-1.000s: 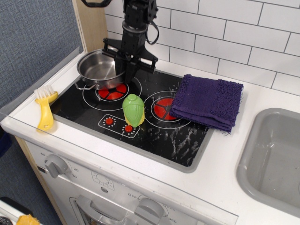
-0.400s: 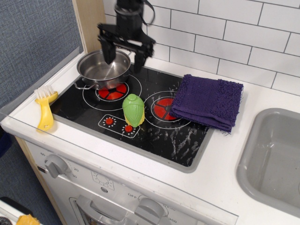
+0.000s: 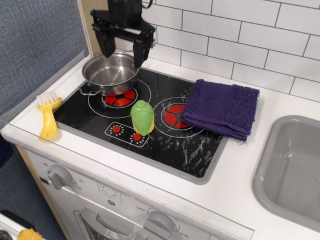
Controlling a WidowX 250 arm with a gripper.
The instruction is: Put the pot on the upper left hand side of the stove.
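Observation:
The shiny steel pot (image 3: 110,73) stands upright on the far left corner of the black stove (image 3: 145,120), covering the back part of the left red burner (image 3: 120,98). One wire loop handle (image 3: 86,91) sticks out at its front left. My gripper (image 3: 122,50) hangs above the pot's far side, open and empty, with one finger on each side and clear of the rim.
A green toy vegetable (image 3: 142,117) stands between the two burners. A purple cloth (image 3: 221,108) covers the stove's right edge. A yellow brush (image 3: 49,116) lies on the left counter. A grey sink (image 3: 290,170) is at the right. A tiled wall runs behind.
My gripper has let go of the pot's right rim, opened, risen and shifted left. The pot has stayed in place on the left burner.

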